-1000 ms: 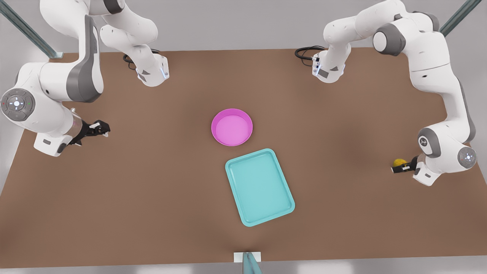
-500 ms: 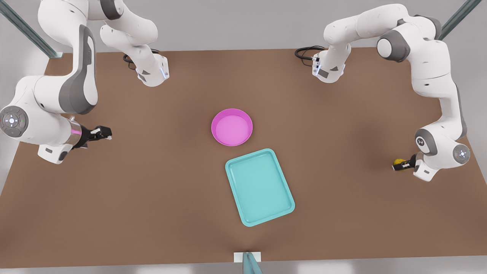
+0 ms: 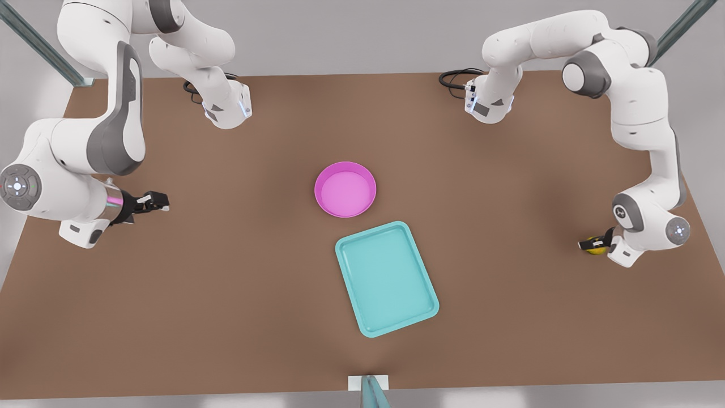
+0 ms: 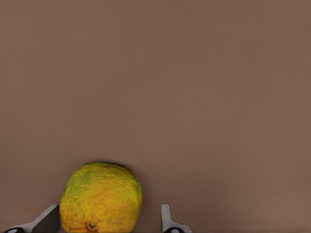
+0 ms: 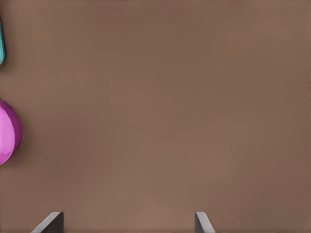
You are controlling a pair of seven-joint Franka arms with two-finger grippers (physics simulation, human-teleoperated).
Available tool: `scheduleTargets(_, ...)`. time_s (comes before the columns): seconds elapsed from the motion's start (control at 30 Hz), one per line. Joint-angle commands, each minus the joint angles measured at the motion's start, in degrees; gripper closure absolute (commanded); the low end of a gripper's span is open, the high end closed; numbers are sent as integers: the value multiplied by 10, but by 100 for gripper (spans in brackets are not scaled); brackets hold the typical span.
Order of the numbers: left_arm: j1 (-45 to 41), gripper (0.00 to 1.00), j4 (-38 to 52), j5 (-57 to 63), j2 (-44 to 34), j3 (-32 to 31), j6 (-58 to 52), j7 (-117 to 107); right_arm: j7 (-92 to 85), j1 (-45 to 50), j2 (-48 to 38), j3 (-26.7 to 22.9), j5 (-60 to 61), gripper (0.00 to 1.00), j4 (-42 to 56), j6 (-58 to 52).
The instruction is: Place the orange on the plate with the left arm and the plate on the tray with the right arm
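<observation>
- The left tool (image 3: 589, 245) sits at the front view's right, fingers spread around the orange (image 4: 101, 198) on the counter (image 3: 238, 294); closing comes next (my judgement).
- The right tool (image 3: 154, 202) waits open, well apart from the plate (image 3: 345, 189) and the tray (image 3: 387, 278).

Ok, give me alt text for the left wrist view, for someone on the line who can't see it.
A bumpy yellow-orange fruit with greenish patches, the orange, sits on the brown table between the two open fingertips of the left gripper, closer to one finger, with a gap to the other. Plain tabletop stretches beyond it.
</observation>
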Motion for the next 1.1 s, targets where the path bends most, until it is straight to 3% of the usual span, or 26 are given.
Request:
scheduleTargets(0.0,0,0,1,1,1,1,14,27,2,0,0,-1,1,0,0,-1)
scheduleTargets(0.27,3,0,1,4,6,1,17,33,-3,-11,2,0,1,0,-3,-4)
scheduleTargets(0.3,3,6,1,5,6,1,18,33,-5,-15,2,0,1,0,-5,-6)
scheduleTargets(0.37,3,33,3,6,6,1,19,33,-5,-19,2,0,1,0,-3,-8)
scheduleTargets(0.63,-2,46,4,-1,-18,0,10,13,-5,-19,3,0,1,0,-7,-10)
scheduleTargets(0.67,-27,46,1,-1,-51,-5,-26,-22,-5,-19,3,0,1,0,-6,-10)
scheduleTargets(0.73,-176,45,1,-1,-128,-8,-124,-145,-4,-19,3,0,6,0,-5,-10)
scheduleTargets(0.8,-274,45,79,-3,-131,-23,-209,-201,0,-17,3,0,6,0,-4,-10)
scheduleTargets(0.87,-318,45,101,-1,-134,-123,-273,-311,1,-16,7,0,10,0,-3,-10)
scheduleTargets(0.9,-368,45,125,-1,-127,-149,-279,-386,1,-17,8,0,14,0,-2,-10)
scheduleTargets(1.07,-597,45,256,-4,-36,-151,-273,-636,2,-15,9,0,14,0,-1,-10)
